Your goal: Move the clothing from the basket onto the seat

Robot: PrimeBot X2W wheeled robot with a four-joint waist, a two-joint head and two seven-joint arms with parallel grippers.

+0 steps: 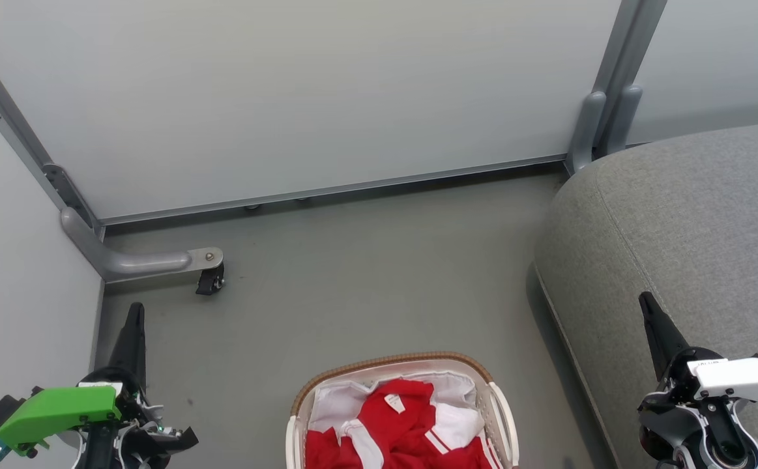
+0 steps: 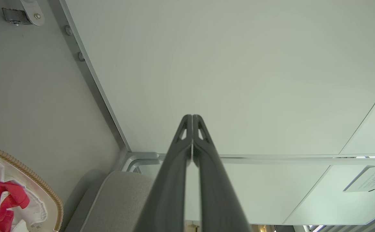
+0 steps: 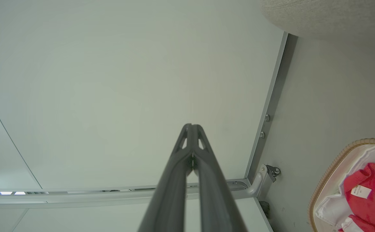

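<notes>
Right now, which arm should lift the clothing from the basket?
Right, probably: the basket sits centred ahead, but the right end effector hangs by the seat, shortening the carry.

Pale grey-white partition panels (image 1: 287, 98) in grey metal frames (image 1: 326, 190) enclose a smooth grey-green floor (image 1: 365, 273). A curved grey metal foot (image 1: 137, 260) with a black caster (image 1: 209, 281) stands at the left corner.

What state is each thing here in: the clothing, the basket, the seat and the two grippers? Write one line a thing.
clothing: heaped in the basket, not yet moved.
basket: upright on the floor, holding the clothing.
seat: no clothing on the part in view.
left gripper: shut, holding nothing.
right gripper: shut, holding nothing.
</notes>
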